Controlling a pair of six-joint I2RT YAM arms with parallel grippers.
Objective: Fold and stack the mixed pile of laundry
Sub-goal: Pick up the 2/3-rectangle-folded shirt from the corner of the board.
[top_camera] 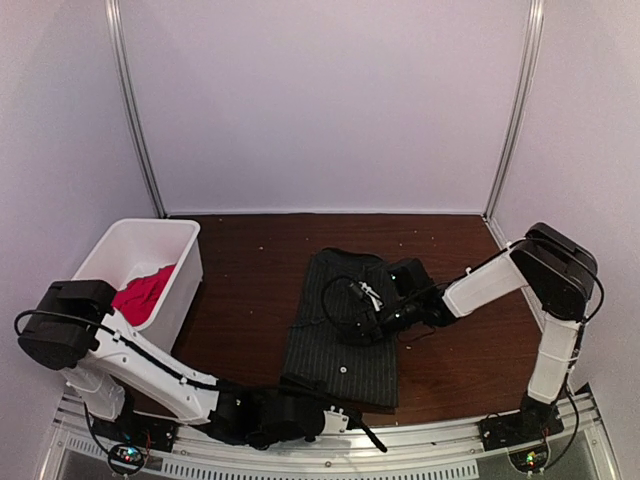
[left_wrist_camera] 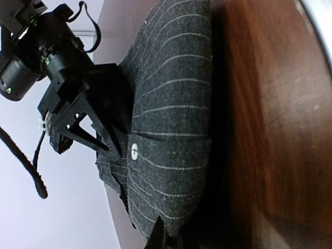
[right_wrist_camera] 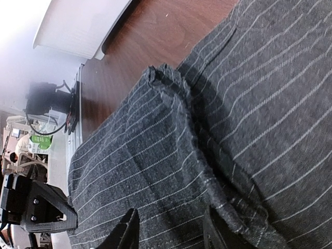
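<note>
The dark pinstriped shirt [top_camera: 340,335] lies folded into a long strip in the middle of the brown table. The red T-shirt [top_camera: 143,292] is bunched inside the white bin. My left gripper [top_camera: 300,388] is at the shirt's near edge. In the left wrist view its dark tip [left_wrist_camera: 162,237] is closed into the shirt's [left_wrist_camera: 171,129] hem. My right gripper [top_camera: 366,316] is over the middle of the shirt. In the right wrist view it [right_wrist_camera: 170,232] is open, its two fingertips [right_wrist_camera: 127,231] spread on the striped fabric [right_wrist_camera: 155,171] beside a raised fold. It also shows open in the left wrist view [left_wrist_camera: 91,142].
The white bin [top_camera: 190,250] stands at the left side of the table. Bare brown tabletop [top_camera: 250,290] lies between bin and shirt and to the right [top_camera: 460,350]. The metal rail [top_camera: 440,432] runs along the near edge. White walls enclose the back.
</note>
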